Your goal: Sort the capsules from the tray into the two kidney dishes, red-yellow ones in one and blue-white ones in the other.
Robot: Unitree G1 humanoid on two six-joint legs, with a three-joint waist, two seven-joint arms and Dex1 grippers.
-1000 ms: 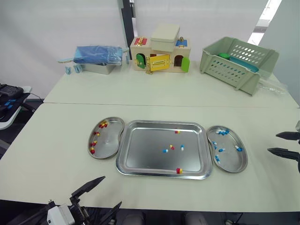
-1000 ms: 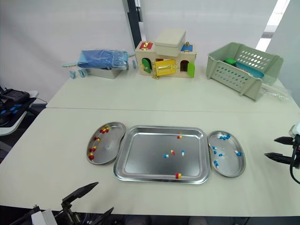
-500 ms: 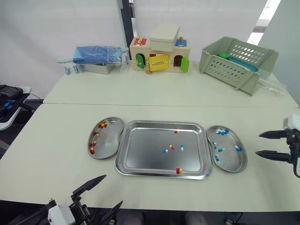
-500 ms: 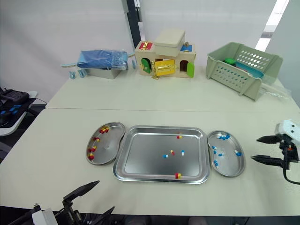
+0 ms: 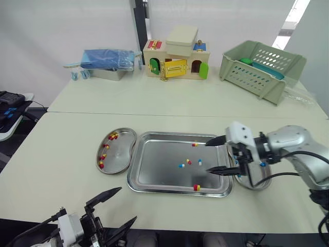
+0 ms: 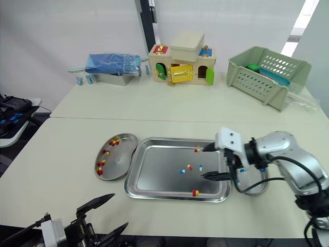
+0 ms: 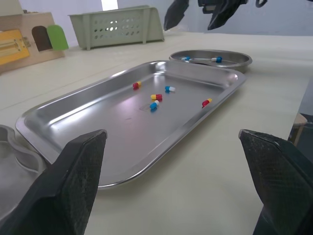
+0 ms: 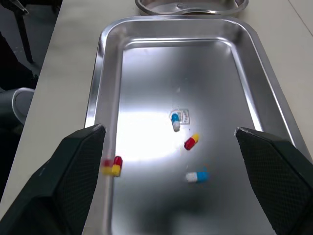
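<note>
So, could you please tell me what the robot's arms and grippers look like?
The right arm is a rounded silver-grey shell with a white block at the wrist and a black cable looping beneath. The right gripper and left gripper each have two black, pointed fingers with finely textured pads. The left wrist has a white module.

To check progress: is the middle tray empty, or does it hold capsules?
Not empty. The tray holds five capsules: three red-yellow, two blue-white.
</note>
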